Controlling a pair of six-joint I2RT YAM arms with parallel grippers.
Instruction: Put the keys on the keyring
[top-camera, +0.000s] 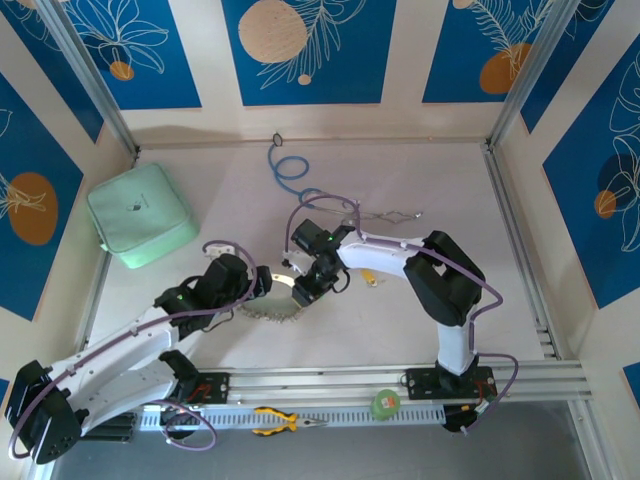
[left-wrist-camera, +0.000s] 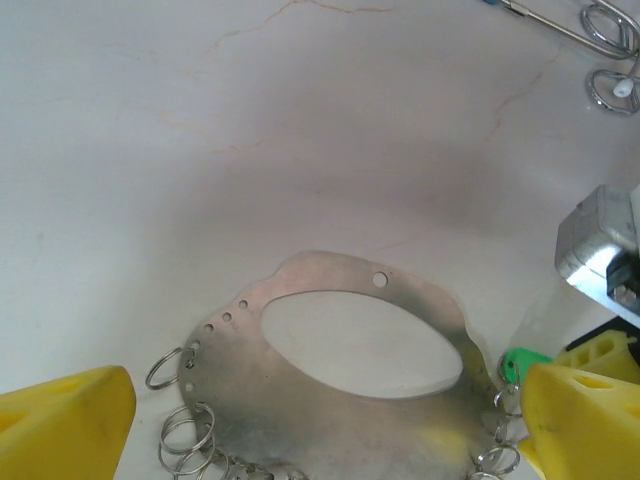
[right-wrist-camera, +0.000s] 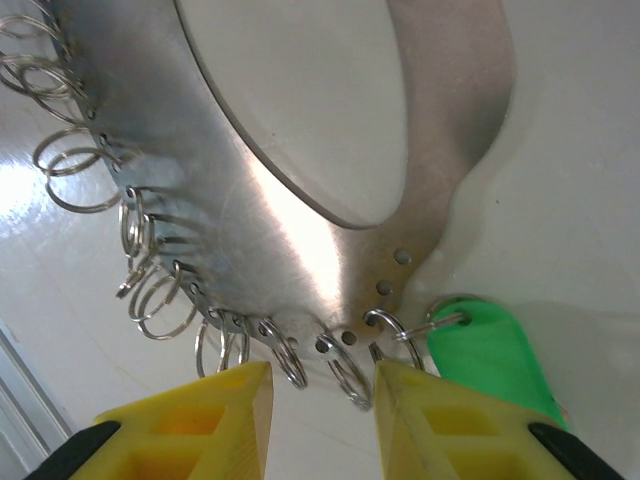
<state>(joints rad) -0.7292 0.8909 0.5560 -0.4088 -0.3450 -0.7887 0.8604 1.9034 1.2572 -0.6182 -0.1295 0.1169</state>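
Plainly, my left gripper (left-wrist-camera: 325, 400) stood spread as wide as it goes, one yellow finger at either side of the keyring (left-wrist-camera: 330, 275), holding nothing. The keyring lay flat near the middle of the bench (top-camera: 380, 330), somewhat toward the near edge and well apart from both side edges. My right gripper (right-wrist-camera: 325, 385) was partly open at the plate's ringed edge, with thin split rings in the clear gap between its fingers and none clamped. The green key (right-wrist-camera: 490, 355) lay just beside one finger, touching the fringe. The yellow key (top-camera: 370, 277) lay apart, further right. Bare bench stretched beyond the keyring toward the stethoscope (top-camera: 290, 170) near the far edge.
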